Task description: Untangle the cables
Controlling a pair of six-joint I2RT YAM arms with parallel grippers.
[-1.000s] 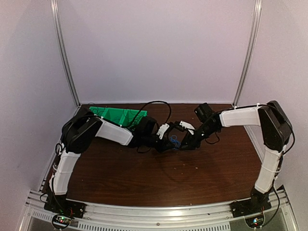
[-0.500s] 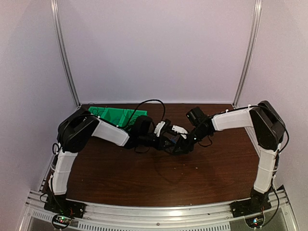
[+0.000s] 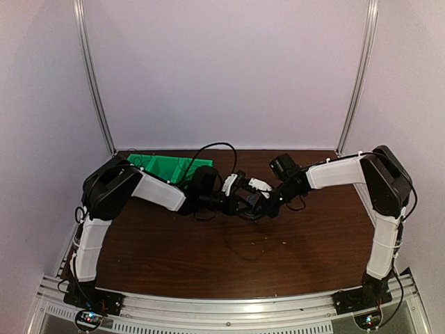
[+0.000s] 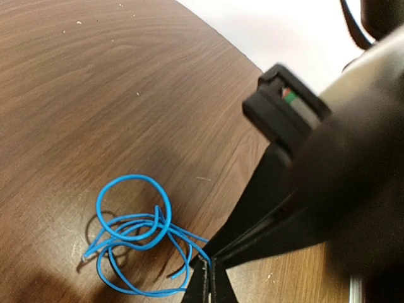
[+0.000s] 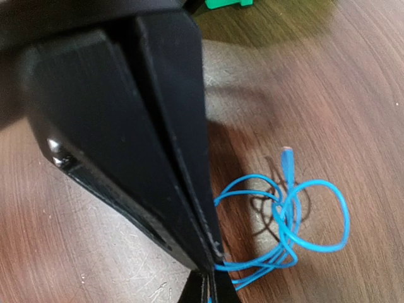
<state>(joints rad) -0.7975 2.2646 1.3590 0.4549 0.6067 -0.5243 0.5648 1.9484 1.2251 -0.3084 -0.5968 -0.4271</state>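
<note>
A thin blue cable [image 4: 134, 222] lies in a tangle of several loops on the brown table, hanging from where my two grippers meet. In the left wrist view my left gripper [image 4: 209, 278] is shut, with a strand running into its tips; the right gripper's black fingers [image 4: 278, 221] come in from the upper right and touch the same spot. In the right wrist view my right gripper [image 5: 212, 287] is shut on strands of the cable [image 5: 297, 218], with its connector end [image 5: 288, 158] lying free. From above, both grippers [image 3: 245, 202] [image 3: 267, 207] meet tip to tip at the table's middle.
A green tray [image 3: 167, 165] stands at the back left of the table [image 3: 208, 257]. A black robot cable [image 3: 215, 148] arcs above the left wrist. The green tray's edge also shows in the right wrist view [image 5: 227, 5].
Both grippers have stayed in nearly the same place, still tip to tip with the blue cable between them.
</note>
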